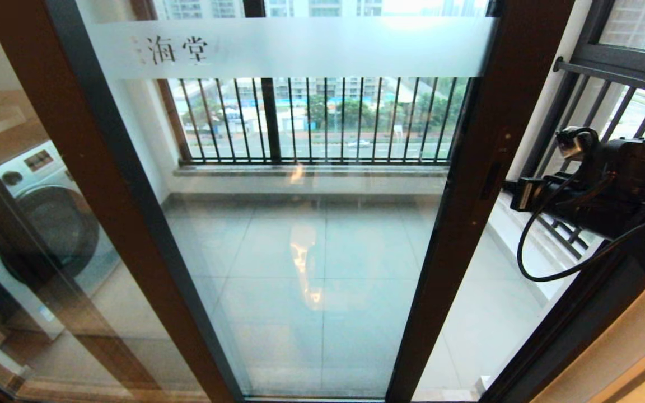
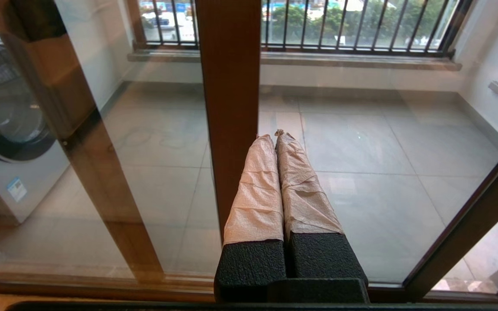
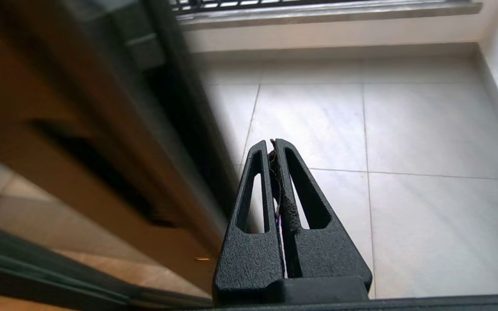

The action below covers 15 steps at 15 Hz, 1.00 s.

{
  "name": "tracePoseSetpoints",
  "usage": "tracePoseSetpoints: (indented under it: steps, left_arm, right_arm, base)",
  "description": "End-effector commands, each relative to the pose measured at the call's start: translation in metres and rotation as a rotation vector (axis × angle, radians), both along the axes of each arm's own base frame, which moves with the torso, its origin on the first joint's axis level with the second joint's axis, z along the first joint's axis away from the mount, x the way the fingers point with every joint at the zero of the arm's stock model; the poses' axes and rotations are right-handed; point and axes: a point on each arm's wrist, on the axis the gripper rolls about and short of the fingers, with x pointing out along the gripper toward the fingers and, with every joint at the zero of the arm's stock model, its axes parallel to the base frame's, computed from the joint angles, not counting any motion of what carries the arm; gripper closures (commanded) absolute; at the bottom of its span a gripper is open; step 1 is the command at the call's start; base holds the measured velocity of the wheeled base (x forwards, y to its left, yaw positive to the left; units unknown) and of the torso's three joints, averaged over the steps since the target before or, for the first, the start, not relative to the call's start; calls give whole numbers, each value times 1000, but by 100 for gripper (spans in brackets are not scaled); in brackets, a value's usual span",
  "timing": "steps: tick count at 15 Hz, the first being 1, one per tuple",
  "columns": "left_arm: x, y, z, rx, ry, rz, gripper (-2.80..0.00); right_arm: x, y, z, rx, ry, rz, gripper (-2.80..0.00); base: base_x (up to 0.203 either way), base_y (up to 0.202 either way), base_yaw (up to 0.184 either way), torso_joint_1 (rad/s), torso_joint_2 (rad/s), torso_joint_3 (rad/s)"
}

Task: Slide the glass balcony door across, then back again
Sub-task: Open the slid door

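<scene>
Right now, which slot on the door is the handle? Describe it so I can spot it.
Start at the door with the frosted band of Chinese characters. Follow its brown right stile down about halfway. The handle slot is the small black recess there, beside the right pincer.

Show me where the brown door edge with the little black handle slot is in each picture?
Head view: the door stile slants right of centre.
Left wrist view: at the right edge.
Right wrist view: large, blurred, beside the right tool.
Shared landmark: balcony floor tiles.

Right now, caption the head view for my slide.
Right end effector, shut, raised beside the handle slot of the partly open glass balcony door.
</scene>
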Motion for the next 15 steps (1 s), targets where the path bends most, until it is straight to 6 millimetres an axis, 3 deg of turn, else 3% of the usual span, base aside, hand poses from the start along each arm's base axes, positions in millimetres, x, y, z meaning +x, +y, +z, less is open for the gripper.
tracePoseSetpoints:
  steps: [1,7,15]
  left_arm:
    - [3,0,-9,-1,34,1,0]
    - [3,0,-9,-1,34,0,0]
    - [3,0,-9,-1,34,0,0]
  right_arm:
    - [0,7,-1,-3,0,6,0]
    - [-2,31,-4,-12,9,28,0]
    - [-3,36,-3,-12,-7,35,0]
  base:
    - [0,0,0,0,0,0]
    - [0,0,0,0,0,0]
    - [0,0,0,0,0,0]
